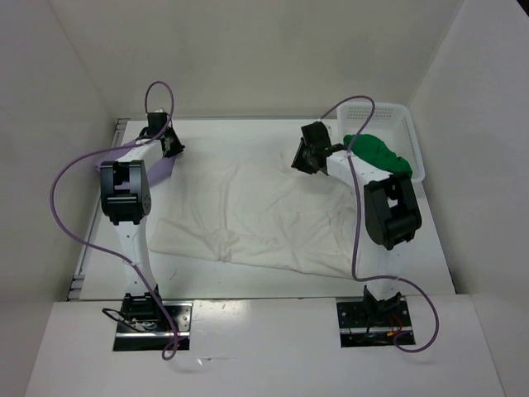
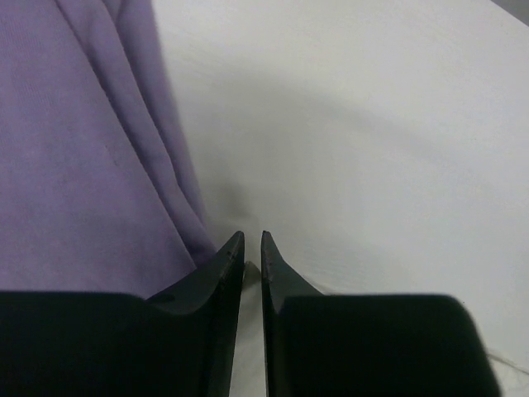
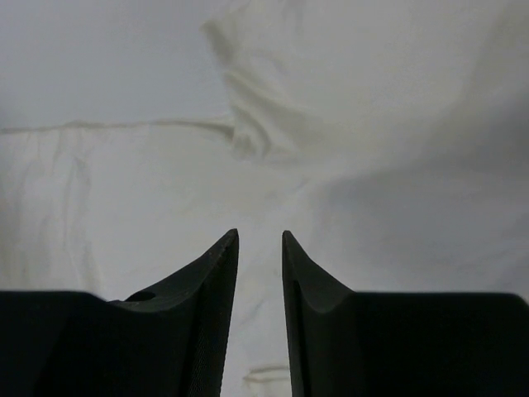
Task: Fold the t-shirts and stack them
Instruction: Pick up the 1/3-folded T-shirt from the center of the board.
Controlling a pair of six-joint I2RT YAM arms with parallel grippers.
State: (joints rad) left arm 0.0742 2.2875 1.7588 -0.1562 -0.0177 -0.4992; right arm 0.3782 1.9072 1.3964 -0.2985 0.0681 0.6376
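The white t-shirt (image 1: 256,219) lies spread and rumpled across the middle of the table. It fills the right wrist view (image 3: 331,99), with a raised fold near the top. My right gripper (image 1: 310,157) hovers over its far right part, jaws open (image 3: 260,234) with nothing between them. The lavender t-shirt (image 1: 165,165) lies at the far left, partly under my left arm, and shows as folds (image 2: 83,149). My left gripper (image 1: 169,141) sits beside its edge at the white t-shirt's back left corner. Only a narrow gap shows between its fingers (image 2: 252,236), with the tip of that corner in it. The green t-shirt (image 1: 376,150) lies inside the basket.
A white perforated basket (image 1: 405,124) stands at the back right corner. White walls enclose the table on the left, back and right. Purple cables loop from both arms. Bare table (image 2: 372,124) lies to the right of the lavender cloth.
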